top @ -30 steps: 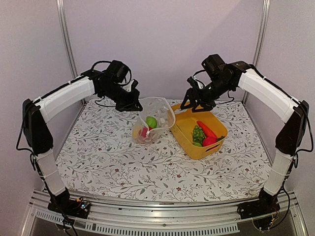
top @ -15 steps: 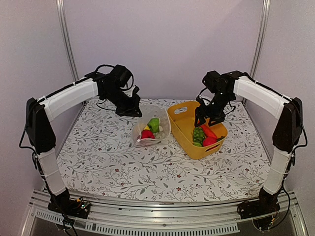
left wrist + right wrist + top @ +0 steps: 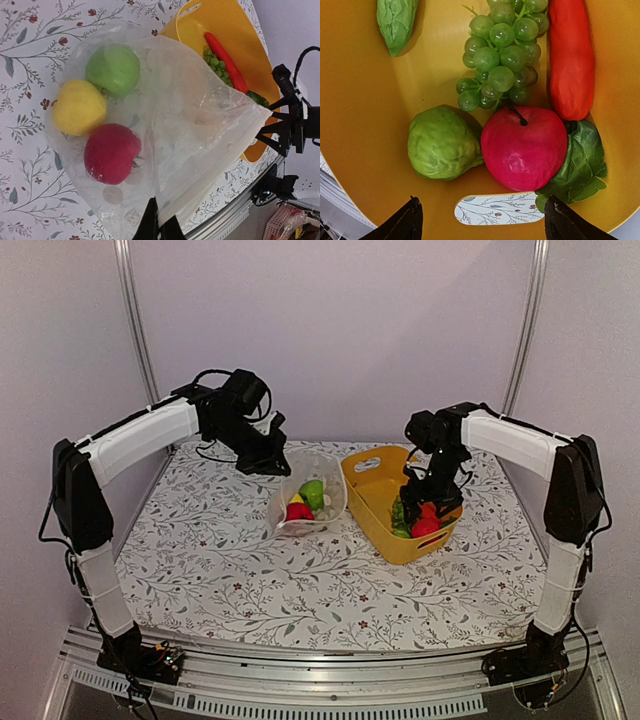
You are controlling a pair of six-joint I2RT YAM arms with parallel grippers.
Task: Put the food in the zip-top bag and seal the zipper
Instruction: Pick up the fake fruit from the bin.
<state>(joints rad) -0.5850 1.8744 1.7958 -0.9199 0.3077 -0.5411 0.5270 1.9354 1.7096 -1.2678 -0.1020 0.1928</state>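
zip-top bag [image 3: 200, 130] on bench [image 3: 200, 560], just left of yellow tub [image 3: 372, 468]. left jaws clenched on bag's mouth edge, mouth hanging open. lemon [image 3: 80, 107], green fruit [image 3: 112, 69], red apple [image 3: 111, 152] inside bag. right jaws spread wide, down in tub over second red apple [image 3: 522, 147], grapes [image 3: 500, 60], carrot [image 3: 571, 60].

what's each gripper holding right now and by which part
The left gripper pinches the zip-top bag by the edge of its mouth. The right gripper is open above the food in the yellow tub, holding nothing.
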